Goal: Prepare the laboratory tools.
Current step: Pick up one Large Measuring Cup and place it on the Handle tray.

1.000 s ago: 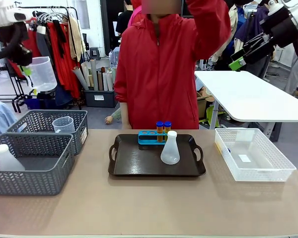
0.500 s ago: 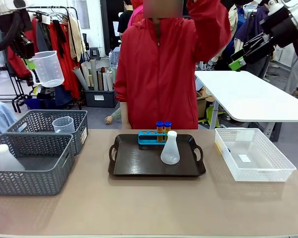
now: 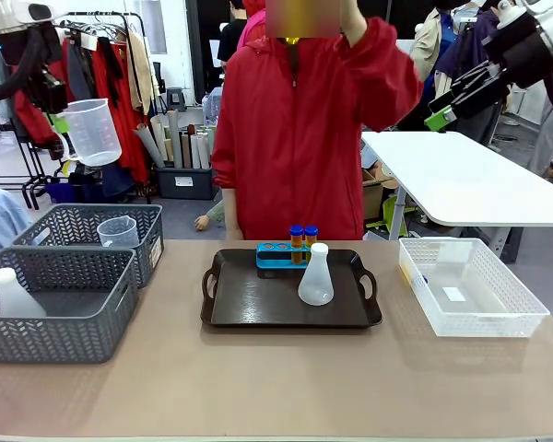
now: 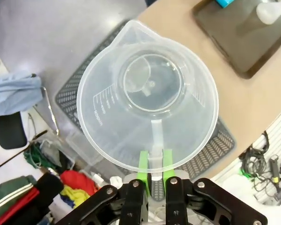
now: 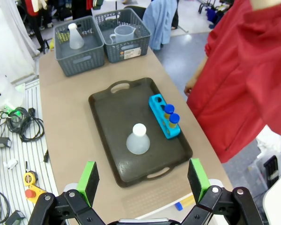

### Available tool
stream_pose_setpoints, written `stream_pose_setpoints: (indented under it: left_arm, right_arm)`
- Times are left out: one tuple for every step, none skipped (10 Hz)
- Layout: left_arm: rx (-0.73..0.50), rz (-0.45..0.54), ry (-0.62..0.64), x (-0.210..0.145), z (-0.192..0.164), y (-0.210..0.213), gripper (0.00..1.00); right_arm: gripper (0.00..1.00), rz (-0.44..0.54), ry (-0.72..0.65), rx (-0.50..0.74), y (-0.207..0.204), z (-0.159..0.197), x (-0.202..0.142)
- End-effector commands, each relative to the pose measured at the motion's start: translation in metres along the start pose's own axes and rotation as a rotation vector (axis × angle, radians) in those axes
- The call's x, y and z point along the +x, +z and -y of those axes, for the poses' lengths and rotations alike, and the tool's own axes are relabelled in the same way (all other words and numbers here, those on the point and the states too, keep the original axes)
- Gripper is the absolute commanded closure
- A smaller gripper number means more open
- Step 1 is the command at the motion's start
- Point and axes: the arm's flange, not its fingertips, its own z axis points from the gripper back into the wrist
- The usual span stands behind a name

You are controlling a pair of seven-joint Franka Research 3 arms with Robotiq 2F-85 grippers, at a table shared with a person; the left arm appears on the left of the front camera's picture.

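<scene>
Clear plastic beaker (image 4: 147, 98) probably handles light, thin-walled and slippery. Left gripper (image 4: 155, 162) pinches its handle, cup just ahead of the jaws. Right gripper (image 5: 143, 180) stands spread.

We count two blue-capped tubes (image 3: 297, 236), two conical flasks (image 3: 315, 276), two clear beakers (image 3: 94, 131), two grey baskets (image 3: 64, 322), one dark tray (image 3: 258, 299), one white crate (image 3: 484, 322) and one blue rack (image 3: 275, 257).
</scene>
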Motion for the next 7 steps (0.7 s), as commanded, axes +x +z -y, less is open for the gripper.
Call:
stream_pose_setpoints:
  left_arm:
    - [0.007, 0.053, -0.1, 0.01, 0.028, 0.0, 1.0]
    - [-0.003, 0.073, -0.152, 0.015, 0.044, 0.005, 1.0]
    - [-0.02, 0.093, -0.208, 0.022, 0.062, 0.004, 1.0]
    - [-0.046, 0.09, -0.265, 0.029, 0.079, -0.001, 1.0]
    - [-0.079, 0.083, -0.314, 0.035, 0.097, -0.008, 1.0]
    - [-0.11, 0.072, -0.346, 0.039, 0.105, -0.014, 1.0]
    - [-0.119, 0.065, -0.354, 0.041, 0.112, -0.017, 1.0]
  right_arm:
    - [0.0, 0.013, -0.001, 0.006, 0.0, -0.001, 0.001]
    - [0.0, 0.013, -0.001, 0.006, 0.0, -0.001, 0.001]
    - [0.0, 0.013, -0.001, 0.006, 0.0, -0.001, 0.001]
    - [0.0, 0.013, -0.001, 0.006, 0.0, -0.001, 0.001]
    - [0.0, 0.013, -0.001, 0.006, 0.0, -0.001, 0.001]
    - [0.0, 0.013, -0.001, 0.006, 0.0, -0.001, 0.001]
    - [0.0, 0.013, -0.001, 0.006, 0.0, -0.001, 0.001]
